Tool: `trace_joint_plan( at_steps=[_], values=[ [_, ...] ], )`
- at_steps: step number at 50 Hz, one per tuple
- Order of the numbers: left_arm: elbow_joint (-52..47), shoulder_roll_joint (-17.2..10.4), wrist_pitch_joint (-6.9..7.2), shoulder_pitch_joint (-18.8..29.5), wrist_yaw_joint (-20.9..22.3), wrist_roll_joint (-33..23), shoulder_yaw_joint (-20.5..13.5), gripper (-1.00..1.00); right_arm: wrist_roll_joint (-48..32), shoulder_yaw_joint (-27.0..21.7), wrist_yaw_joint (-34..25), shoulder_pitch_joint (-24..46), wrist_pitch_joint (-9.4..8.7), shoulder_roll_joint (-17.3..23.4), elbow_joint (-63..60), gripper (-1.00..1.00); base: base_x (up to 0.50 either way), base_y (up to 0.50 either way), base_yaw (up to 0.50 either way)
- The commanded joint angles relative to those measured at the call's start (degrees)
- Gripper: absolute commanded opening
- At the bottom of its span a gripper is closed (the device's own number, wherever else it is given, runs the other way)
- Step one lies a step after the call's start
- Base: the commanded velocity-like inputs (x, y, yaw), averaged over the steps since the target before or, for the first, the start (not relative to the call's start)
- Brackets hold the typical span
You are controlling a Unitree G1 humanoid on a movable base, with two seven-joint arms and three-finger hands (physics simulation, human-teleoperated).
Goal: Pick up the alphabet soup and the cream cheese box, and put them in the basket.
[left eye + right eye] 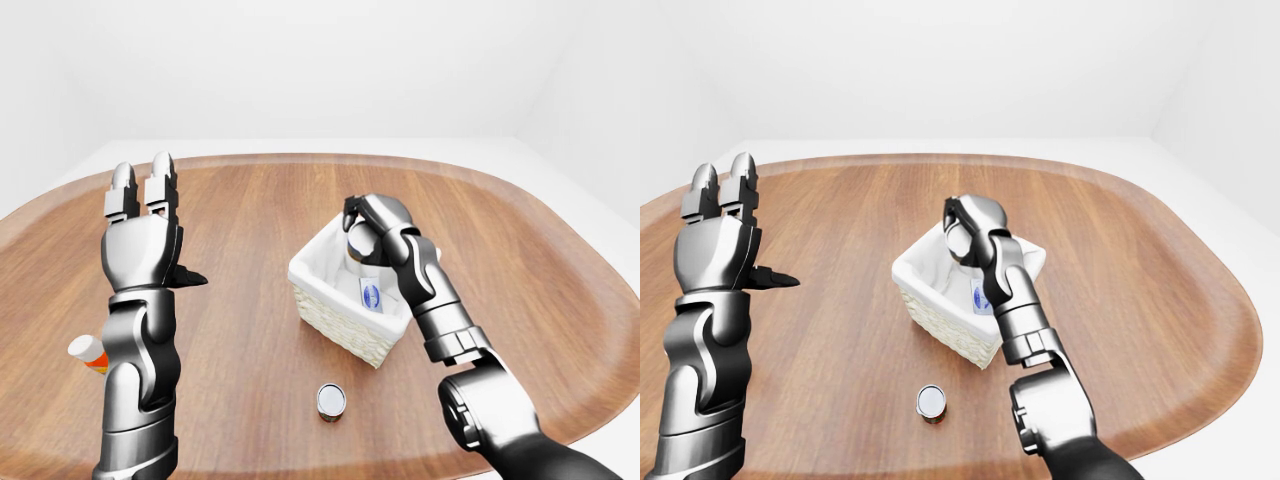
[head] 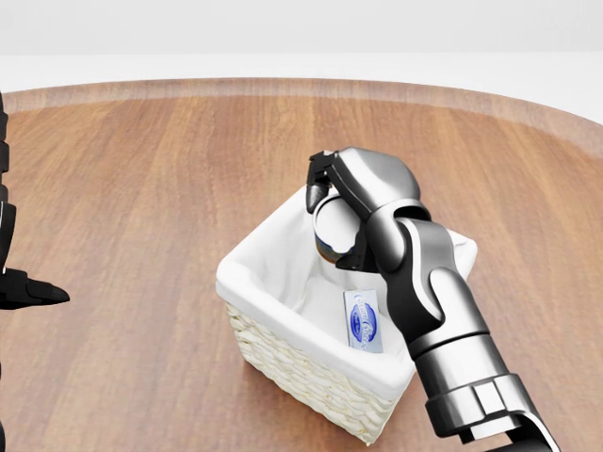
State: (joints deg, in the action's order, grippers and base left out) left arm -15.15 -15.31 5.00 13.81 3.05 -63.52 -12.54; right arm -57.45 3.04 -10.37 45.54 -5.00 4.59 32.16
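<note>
The alphabet soup can (image 2: 329, 226) hangs just inside the top of the basket (image 2: 247, 282), a wicker box with a white cloth liner. My right hand (image 2: 335, 209) is shut on the can, its fingers curled over the can's top and side. The cream cheese box (image 2: 364, 320) lies inside the basket, leaning on the near liner wall below the can. My left hand (image 1: 155, 215) is raised at the left of the left-eye view, open and holding nothing. In the head view only its dark thumb tip shows at the left edge.
A small metal-topped can (image 1: 331, 400) stands on the wooden table (image 1: 250, 230) below the basket in the left-eye view. An orange and white bottle (image 1: 88, 352) lies at the left, partly behind my left arm. The round table's rim curves near the bottom.
</note>
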Motion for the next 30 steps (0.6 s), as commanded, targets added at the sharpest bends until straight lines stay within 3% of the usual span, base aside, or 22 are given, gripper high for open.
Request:
trace_joint_plan(
  at_steps=[1,13,14,15,16,30],
  values=[
    [0.25,-0.06,0.00,0.07,-0.27,0.19,-0.02,1.00,2.12,-0.31,2.30,-0.43,0.00,0.46,0.68,-1.00,0.00,0.00,0.00],
    [0.35,-0.07,0.00,0.05,-0.26,0.14,0.04,1.00,1.09,-0.10,1.01,-1.96,0.00,0.63,-2.93,-1.00,0.00,0.00,0.00],
    [0.31,-0.07,0.00,0.02,-0.27,0.13,0.04,1.00,0.98,-0.10,0.87,-2.11,0.00,0.62,-3.27,-0.87,0.00,0.00,0.00],
    [0.20,-0.05,0.00,-0.04,-0.25,0.12,0.02,1.00,0.62,0.04,0.39,-2.52,0.00,0.56,-4.27,0.75,0.00,0.00,0.00],
    [0.10,-0.04,0.00,-0.06,-0.18,0.14,0.00,1.00,0.46,0.03,0.01,-2.70,0.00,0.50,-4.81,1.00,0.00,0.00,0.00],
    [-0.45,0.04,0.00,-0.12,0.26,0.06,-0.07,1.00,-4.01,-0.26,-6.31,-3.04,0.00,0.87,-14.88,1.00,0.00,0.00,0.00]
  ],
)
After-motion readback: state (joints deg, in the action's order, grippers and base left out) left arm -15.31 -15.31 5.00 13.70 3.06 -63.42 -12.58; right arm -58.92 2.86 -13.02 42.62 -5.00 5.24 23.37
